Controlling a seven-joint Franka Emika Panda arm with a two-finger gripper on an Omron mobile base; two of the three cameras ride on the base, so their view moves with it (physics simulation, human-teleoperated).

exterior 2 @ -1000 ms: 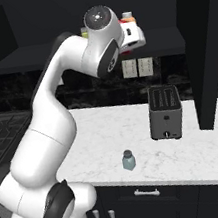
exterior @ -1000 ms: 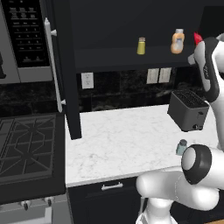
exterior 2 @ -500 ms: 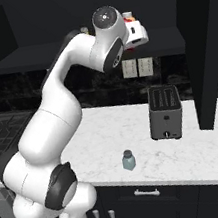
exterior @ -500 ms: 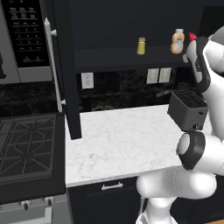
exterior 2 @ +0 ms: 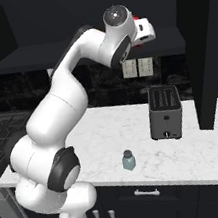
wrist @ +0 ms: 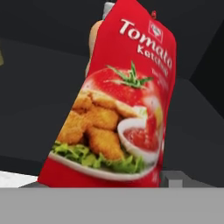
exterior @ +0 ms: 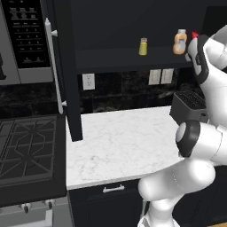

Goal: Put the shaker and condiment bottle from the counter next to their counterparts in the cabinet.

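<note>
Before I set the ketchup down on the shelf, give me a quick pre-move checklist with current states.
1. Condiment bottle in the end effector: ok, it fills the hand view.
2. End effector up at the cabinet shelf: ok.
3. Orange-beige bottle upright on the shelf, just beyond the ketchup: ok.
4. Free gap beside that bottle: cannot tell.
5. Yellow shaker well aside: ok.
6. Shaker on the counter, not yet moved: not ok.

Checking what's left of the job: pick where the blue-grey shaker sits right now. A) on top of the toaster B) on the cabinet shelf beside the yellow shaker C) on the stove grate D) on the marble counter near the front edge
D: the right base view shows the shaker standing on the counter near its front edge, in front of and left of the toaster.
</note>
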